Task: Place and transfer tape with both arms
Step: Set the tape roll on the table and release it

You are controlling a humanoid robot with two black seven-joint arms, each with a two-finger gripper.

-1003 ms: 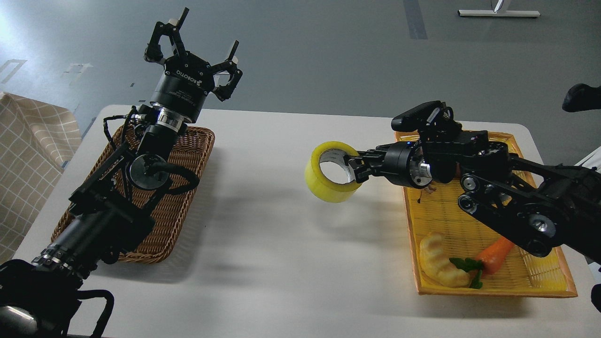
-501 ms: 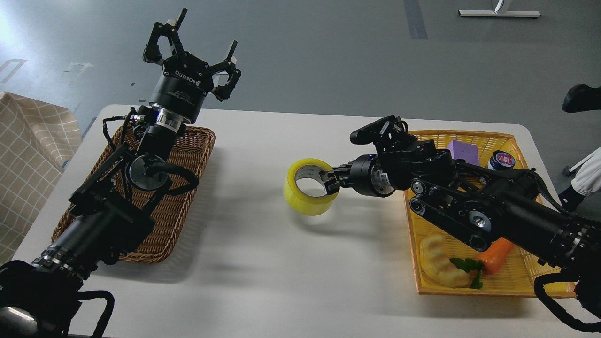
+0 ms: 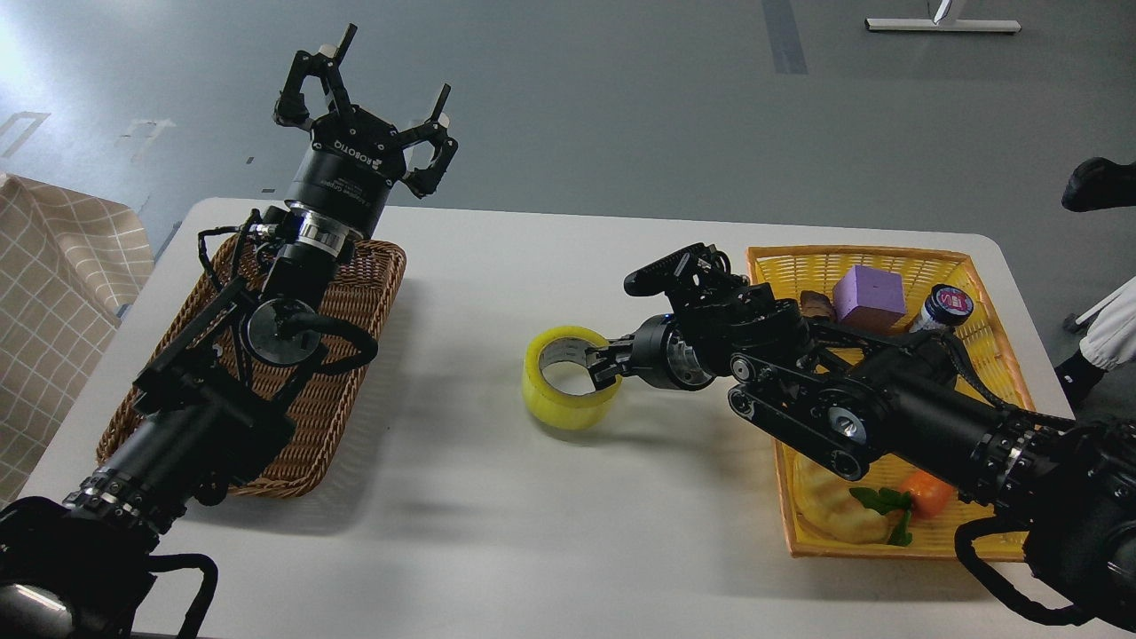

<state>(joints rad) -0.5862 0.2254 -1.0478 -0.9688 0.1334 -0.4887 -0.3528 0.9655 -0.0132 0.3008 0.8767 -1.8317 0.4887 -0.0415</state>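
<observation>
The tape (image 3: 568, 395), a wide yellow roll with a grey-white core, sits low at the middle of the white table (image 3: 497, 524), its hole facing up and toward me. My right gripper (image 3: 601, 363) reaches in from the right and is shut on the roll's right wall, one finger inside the core. I cannot tell whether the roll touches the table. My left gripper (image 3: 373, 93) is open and empty, raised high above the far end of the brown wicker basket (image 3: 355, 355) at the left.
A yellow tray (image 3: 1003, 355) at the right holds a purple block (image 3: 868, 295), a small dark-capped jar (image 3: 946, 304), a brown piece (image 3: 816, 306), a pale croissant toy (image 3: 839, 519) and a carrot toy (image 3: 923, 493). A checked cloth (image 3: 53, 293) lies beyond the table's left edge.
My right arm has carried the tape leftward and down from beside the yellow tray to the table's middle. The left arm has barely moved.
</observation>
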